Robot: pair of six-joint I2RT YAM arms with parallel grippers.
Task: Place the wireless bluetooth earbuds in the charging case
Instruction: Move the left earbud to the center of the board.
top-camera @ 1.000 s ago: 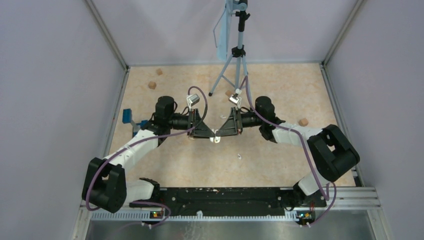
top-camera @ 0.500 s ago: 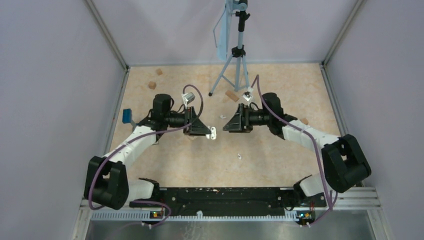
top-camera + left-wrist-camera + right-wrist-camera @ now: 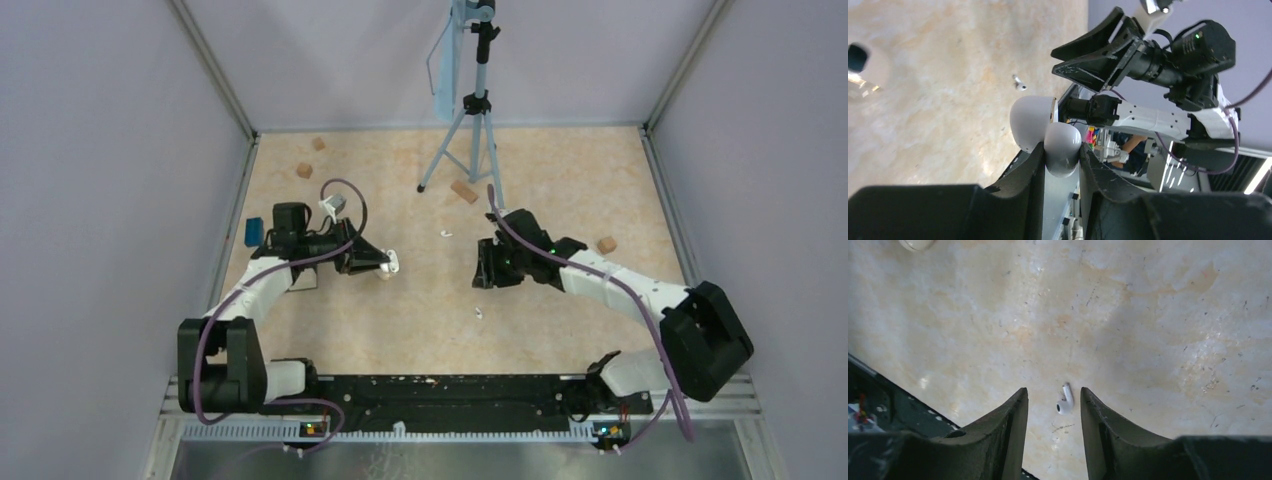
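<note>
Overhead: the left gripper [image 3: 379, 264] clamps a white charging case [image 3: 394, 265] over the table [image 3: 560, 160]. The right gripper [image 3: 484, 272] is well apart from it. 1 earbud [image 3: 445, 234] lies between them, another earbud [image 3: 479, 313] near the right gripper.
Left wrist: both fingers pinch the case (lid open).
Right wrist: the jaws stand apart, with 1 earbud [image 3: 1065, 399] on the table between them.

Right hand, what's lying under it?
One white earbud lies on the tabletop below the right hand, between its open fingers. The fingers hide the tabletop beneath them.
</note>
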